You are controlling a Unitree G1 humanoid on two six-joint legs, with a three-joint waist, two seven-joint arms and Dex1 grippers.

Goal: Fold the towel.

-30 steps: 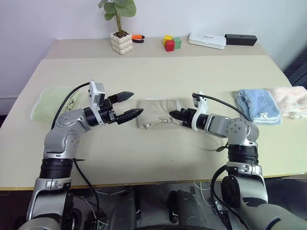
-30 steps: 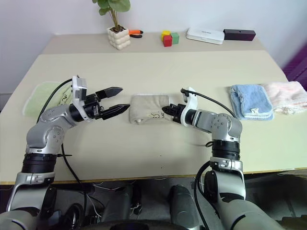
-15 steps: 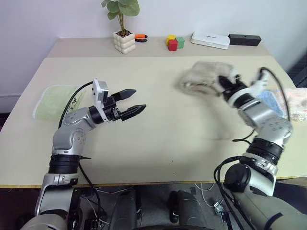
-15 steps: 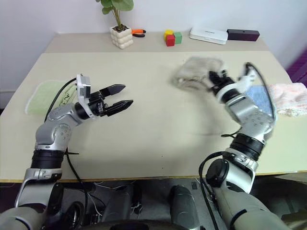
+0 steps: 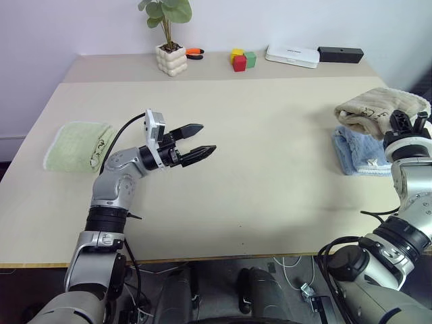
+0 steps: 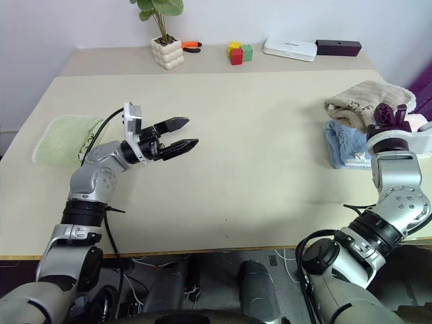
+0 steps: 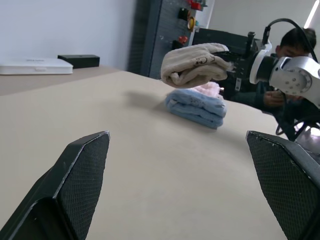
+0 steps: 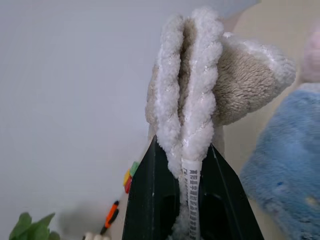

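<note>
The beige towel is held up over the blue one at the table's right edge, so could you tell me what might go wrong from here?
The right gripper pinches only the corded edge of the folded beige towel, so the bundle could slip out or fall open. It hangs just above the blue towel near the table's edge, so a release might land crooked or slide off.

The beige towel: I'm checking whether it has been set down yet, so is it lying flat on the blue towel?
No, the beige towel hangs clear above the blue towel, pinched in the right hand.
</note>
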